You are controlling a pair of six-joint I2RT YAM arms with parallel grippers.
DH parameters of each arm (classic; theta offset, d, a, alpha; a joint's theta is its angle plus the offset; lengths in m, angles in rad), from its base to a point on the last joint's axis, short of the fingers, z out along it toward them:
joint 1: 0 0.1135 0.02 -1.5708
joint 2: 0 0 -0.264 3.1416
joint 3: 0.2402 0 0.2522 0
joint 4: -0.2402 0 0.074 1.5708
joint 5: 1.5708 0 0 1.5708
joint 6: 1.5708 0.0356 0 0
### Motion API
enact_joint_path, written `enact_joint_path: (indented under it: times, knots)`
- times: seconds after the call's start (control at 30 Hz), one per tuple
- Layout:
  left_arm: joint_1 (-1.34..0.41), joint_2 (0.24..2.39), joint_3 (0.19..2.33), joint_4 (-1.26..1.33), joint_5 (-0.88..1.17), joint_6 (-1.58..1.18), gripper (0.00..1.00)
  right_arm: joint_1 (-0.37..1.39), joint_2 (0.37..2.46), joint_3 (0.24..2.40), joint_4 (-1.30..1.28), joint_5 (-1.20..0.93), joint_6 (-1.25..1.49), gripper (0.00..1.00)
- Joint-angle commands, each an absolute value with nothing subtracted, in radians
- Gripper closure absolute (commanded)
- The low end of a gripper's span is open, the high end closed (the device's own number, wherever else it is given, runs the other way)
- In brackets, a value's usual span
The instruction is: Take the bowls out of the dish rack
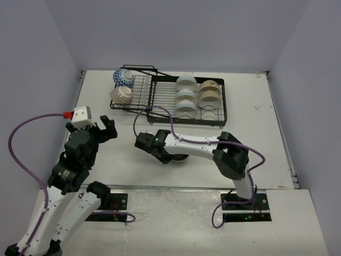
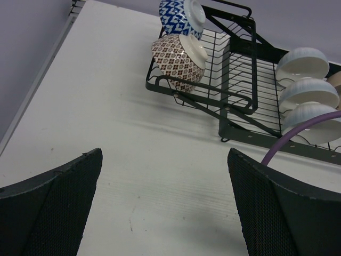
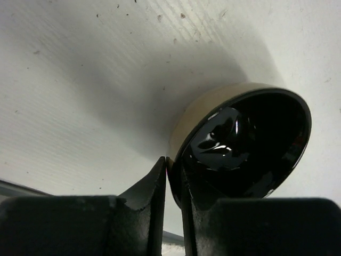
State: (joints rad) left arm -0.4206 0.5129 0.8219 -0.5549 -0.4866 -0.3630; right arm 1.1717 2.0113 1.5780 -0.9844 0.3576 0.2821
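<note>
Clamping the rim of a cream bowl [image 3: 240,144], my right gripper [image 3: 169,166] has its two fingers pinched almost together, one on the pale outer wall and one inside against the glossy black lining. The bowl hangs tilted, its mouth turned back toward the wrist camera and its foot toward the table [image 1: 122,160]. A dark shadow spreads right beside that foot, so I judge it very low, but I cannot tell whether it touches. That gap is what the set-down turns on: the table lies straight beyond the bowl's base, and the wrist would need to roll the mouth upward before I let go.

From above, this hand sits in the open middle of the table, on the near side of the dish rack [image 1: 222,101] and apart from it.

My left gripper [image 2: 165,153] is spread wide and holds nothing, hovering over bare table off the rack's left end. Ahead of it and slightly right, a blue-and-white bowl [image 2: 178,16] and a brown-patterned bowl [image 2: 176,61] stand on edge in the smaller angled section, the left arm plainly the nearer one for both.

The rack's long side runs left to right across the far table. Three white bowls [image 1: 186,96] and the tan bowls [image 1: 209,92] fill its framed section, closer to the right arm.
</note>
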Motion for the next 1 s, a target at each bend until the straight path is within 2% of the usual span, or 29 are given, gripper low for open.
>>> enact_joint_path:
  times: [0.0,0.03,0.1,0.17,0.33,0.47,0.53,0.57,0.63,0.7,0.8,0.87,0.9,0.97]
  knots:
    - [-0.413,0.514,0.822,-0.520,-0.506,-0.354,0.00,1.184,2.008,1.629,-1.008,0.411,0.264,0.82]
    - [-0.413,0.514,0.824,-0.522,-0.508,-0.356,0.00,1.187,2.008,1.629,-1.009,0.417,0.268,0.78]
    - [-0.413,0.511,0.824,-0.522,-0.515,-0.356,0.00,1.190,1.991,1.632,-1.012,0.420,0.273,0.61]
    - [-0.413,0.509,0.824,-0.523,-0.523,-0.357,0.00,1.195,1.955,1.631,-1.011,0.422,0.276,0.52]
    - [-0.413,0.511,0.825,-0.525,-0.525,-0.357,0.00,1.198,1.813,1.600,-0.980,0.458,0.290,0.39]
    - [-0.413,0.508,0.824,-0.526,-0.525,-0.359,0.00,1.158,1.620,1.549,-0.893,0.540,0.317,0.15]
    - [-0.413,0.508,0.825,-0.528,-0.525,-0.359,0.00,1.056,1.467,1.468,-0.800,0.480,0.327,0.11]
    - [-0.413,0.506,0.825,-0.528,-0.526,-0.359,0.00,1.004,1.412,1.427,-0.672,0.456,0.339,0.08]
    - [-0.413,0.508,0.827,-0.529,-0.532,-0.362,0.00,0.785,1.255,1.283,-0.531,0.339,0.458,0.01]
    - [-0.413,0.512,0.827,-0.529,-0.531,-0.362,0.00,0.590,1.174,1.133,-0.352,0.308,0.684,0.01]
    - [-0.413,0.523,0.827,-0.529,-0.523,-0.362,0.00,0.455,1.062,0.938,-0.105,0.339,0.935,0.01]
    - [-0.413,0.523,0.827,-0.529,-0.522,-0.362,0.00,0.417,1.065,0.875,-0.046,0.360,1.084,0.01]
    - [-0.413,0.522,0.827,-0.528,-0.522,-0.362,0.00,0.388,1.072,0.864,-0.046,0.373,1.245,0.01]
    - [-0.413,0.519,0.824,-0.528,-0.520,-0.362,0.00,0.361,1.098,0.839,-0.016,0.351,1.351,0.01]
